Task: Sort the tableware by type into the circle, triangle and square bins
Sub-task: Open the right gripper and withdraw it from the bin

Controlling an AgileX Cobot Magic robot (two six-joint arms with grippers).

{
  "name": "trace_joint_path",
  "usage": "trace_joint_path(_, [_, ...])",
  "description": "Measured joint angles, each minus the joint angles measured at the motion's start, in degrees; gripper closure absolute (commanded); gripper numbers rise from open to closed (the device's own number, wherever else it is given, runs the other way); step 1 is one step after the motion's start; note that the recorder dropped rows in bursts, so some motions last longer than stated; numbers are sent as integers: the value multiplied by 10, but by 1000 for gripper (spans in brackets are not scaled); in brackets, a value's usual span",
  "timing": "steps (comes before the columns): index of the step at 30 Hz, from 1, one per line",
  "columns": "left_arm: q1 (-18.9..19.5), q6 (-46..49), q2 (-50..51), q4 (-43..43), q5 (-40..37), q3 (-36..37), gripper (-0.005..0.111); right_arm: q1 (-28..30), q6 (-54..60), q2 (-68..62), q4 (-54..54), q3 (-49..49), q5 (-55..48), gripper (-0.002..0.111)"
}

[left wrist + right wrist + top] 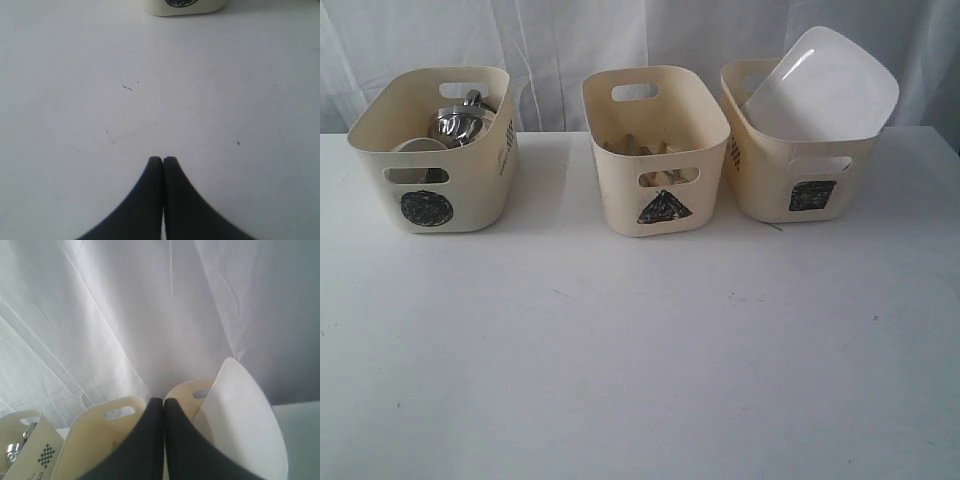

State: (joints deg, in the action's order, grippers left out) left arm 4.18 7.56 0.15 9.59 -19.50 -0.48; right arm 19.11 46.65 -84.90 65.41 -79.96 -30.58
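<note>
Three cream bins stand in a row at the table's back. The circle bin (435,150) on the left holds steel mugs (460,120) and a white bowl (418,146). Wooden chopsticks (642,148) and cutlery lie in the triangle bin (655,150) in the middle. The square bin (798,160) on the right has the large white plate (820,85) leaning in it, tilted. Neither gripper shows in the exterior view. My left gripper (163,159) is shut and empty over bare table. My right gripper (163,400) is shut and empty, facing the bins, with the plate (245,425) beside it.
A white curtain (570,40) hangs behind the bins. The white table (640,360) stretches in front of them. The base of a bin (185,6) shows at the far edge of the left wrist view.
</note>
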Motion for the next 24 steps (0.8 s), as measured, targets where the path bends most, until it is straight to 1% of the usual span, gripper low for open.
trace_joint_path(3, [0, 0, 0, 0, 0, 0, 107, -33, -17, 83, -13, 116, 66, 108])
trace_joint_path(5, [0, 0, 0, 0, 0, 0, 107, -73, -10, 164, -16, 203, 129, 108])
trace_joint_path(7, [0, 0, 0, 0, 0, 0, 107, -128, 11, 254, -17, 297, 199, 108])
trace_joint_path(9, [0, 0, 0, 0, 0, 0, 107, -175, 33, 337, -17, 371, 241, 108])
trace_joint_path(12, [0, 0, 0, 0, 0, 0, 107, -211, 42, 445, -14, 458, 272, 108])
trace_joint_path(18, [0, 0, 0, 0, 0, 0, 107, -224, 34, 580, -11, 533, 254, 108])
trace_joint_path(22, [0, 0, 0, 0, 0, 0, 107, -224, 45, 654, -11, 557, 276, 108])
trace_joint_path(24, [0, 0, 0, 0, 0, 0, 107, -224, 69, 668, -11, 557, 294, 108])
